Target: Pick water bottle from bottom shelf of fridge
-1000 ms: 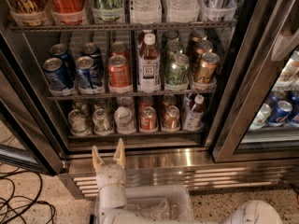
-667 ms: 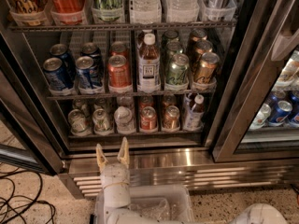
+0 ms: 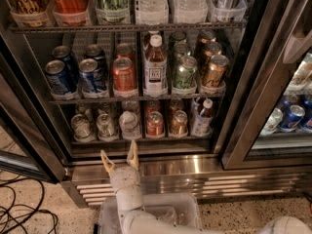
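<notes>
The fridge [image 3: 204, 167] rises ahead of the gripper [image 3: 118, 156], its bottom shelf [image 3: 146, 140] just above the spread fingers. The bottle [image 3: 129, 123] stands slightly up and right of them, between cans [image 3: 106, 126]. Best centre on it first, then reach straight in, clipping neither neighbour.

Colours of the dark-framed fridge [image 3: 253, 82] and the pale gripper [image 3: 118, 151] before its base

The gripper, in front of the shiny steel slatted base, has tan fingers [image 3: 132, 155] spread apart on a white wrist. On the bottom shelf [image 3: 146, 141], a dark wire rack, the water bottle [image 3: 129, 124] is clear and colourless with a white cap; beside it stand orange-red cans [image 3: 155, 124] and a reddish drink bottle [image 3: 202, 119] with a pale label. Above them are blue cans [image 3: 61, 75], a red can [image 3: 124, 75], an amber tea bottle [image 3: 155, 65] with a white label, and green [image 3: 185, 73] and copper cans [image 3: 214, 71]. The floor [image 3: 243, 213] is speckled beige, with black cables [image 3: 19, 204] on it.
</notes>
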`<state>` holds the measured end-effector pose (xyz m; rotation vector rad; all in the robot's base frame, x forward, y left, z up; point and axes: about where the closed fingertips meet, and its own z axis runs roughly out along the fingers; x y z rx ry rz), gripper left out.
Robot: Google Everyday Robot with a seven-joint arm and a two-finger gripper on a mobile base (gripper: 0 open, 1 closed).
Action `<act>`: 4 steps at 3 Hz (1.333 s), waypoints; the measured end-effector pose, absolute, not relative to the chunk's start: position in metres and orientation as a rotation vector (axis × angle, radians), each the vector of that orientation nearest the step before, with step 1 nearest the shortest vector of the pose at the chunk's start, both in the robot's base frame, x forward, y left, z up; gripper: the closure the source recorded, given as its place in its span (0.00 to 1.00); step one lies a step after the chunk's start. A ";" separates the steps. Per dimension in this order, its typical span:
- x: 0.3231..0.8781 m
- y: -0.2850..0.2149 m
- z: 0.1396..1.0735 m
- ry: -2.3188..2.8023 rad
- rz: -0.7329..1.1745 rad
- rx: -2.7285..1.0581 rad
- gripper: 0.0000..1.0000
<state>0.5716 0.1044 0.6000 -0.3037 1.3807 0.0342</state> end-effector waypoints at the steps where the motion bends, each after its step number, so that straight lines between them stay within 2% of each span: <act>1: 0.582 0.117 0.596 1.362 0.076 -0.323 0.23; 2: 0.593 0.117 0.596 1.352 0.073 -0.273 0.27; 4: 0.595 0.084 0.595 1.364 -0.012 -0.133 0.28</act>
